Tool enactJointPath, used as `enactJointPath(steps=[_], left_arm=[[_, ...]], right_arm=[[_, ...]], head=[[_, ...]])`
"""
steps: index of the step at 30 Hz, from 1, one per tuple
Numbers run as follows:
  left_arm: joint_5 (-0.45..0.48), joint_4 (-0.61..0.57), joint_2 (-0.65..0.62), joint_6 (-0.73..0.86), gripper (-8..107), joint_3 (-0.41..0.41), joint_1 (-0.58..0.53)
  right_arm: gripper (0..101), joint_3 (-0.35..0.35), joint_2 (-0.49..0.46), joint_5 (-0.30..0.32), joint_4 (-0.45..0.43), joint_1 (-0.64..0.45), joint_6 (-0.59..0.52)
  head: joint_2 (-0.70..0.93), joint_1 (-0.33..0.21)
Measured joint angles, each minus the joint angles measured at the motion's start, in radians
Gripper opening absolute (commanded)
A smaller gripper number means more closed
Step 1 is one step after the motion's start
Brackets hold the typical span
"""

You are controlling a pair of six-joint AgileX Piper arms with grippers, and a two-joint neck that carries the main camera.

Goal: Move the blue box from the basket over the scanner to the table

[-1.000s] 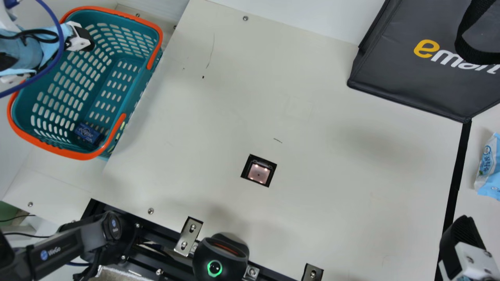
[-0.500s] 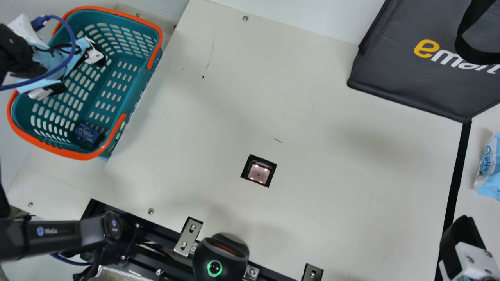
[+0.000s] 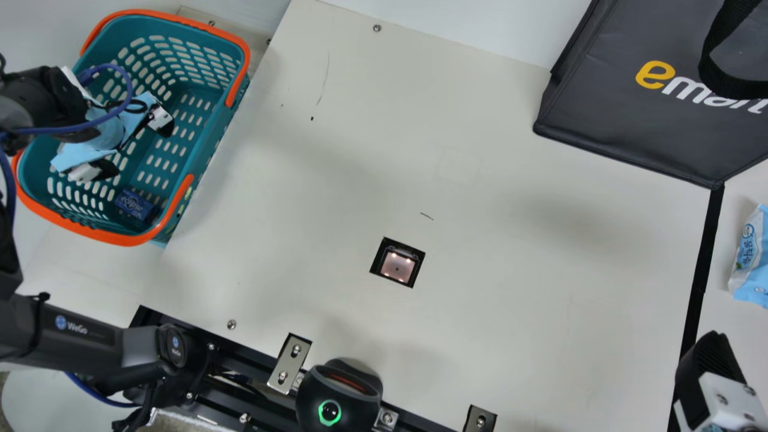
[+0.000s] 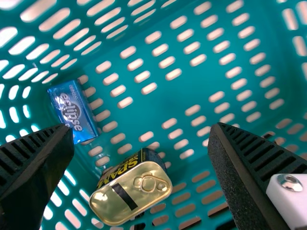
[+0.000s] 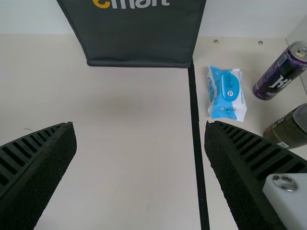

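Note:
In the main view my left gripper (image 3: 134, 147) is spread open inside the basket (image 3: 206, 133), with the blue box (image 3: 134, 204) lying on the basket's bottom beyond its fingers. The left wrist view has the open left gripper (image 4: 141, 136) with nothing between its fingers; the blue box (image 4: 73, 111) lies near one finger, close to a basket wall. The scanner window (image 3: 397, 264) is set in the table (image 3: 336, 180). At the main view's right edge one finger of my right gripper (image 3: 711, 375) shows; in its wrist view the right gripper (image 5: 140, 136) is open over the table.
A gold-lidded can (image 4: 132, 189) lies in the basket near the blue box. A black bag (image 3: 624, 96) stands at the back right. Beyond a black strip (image 5: 197, 143) are a wipes pack (image 5: 227, 93), a purple can (image 5: 280, 72) and a dark jar (image 5: 290, 127).
My left gripper has moved from the basket's far left rim inward and toward the blue box. The right gripper has stayed where it was.

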Motion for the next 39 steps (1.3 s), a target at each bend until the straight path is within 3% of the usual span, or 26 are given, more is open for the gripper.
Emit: enactJointPath(steps=[14,39], left_arm=[[-0.057,0.095,0.139,-0.149,90,0.007,-0.001],[-0.199,0.133,0.213,-0.212,90,0.106,0.025]], right_arm=[[95,0.0,0.0,0.0,0.0,0.0,0.0],[95,0.0,0.0,0.0,0.0,0.0,0.0]], head=[[0.0,0.0],[0.0,0.0]])
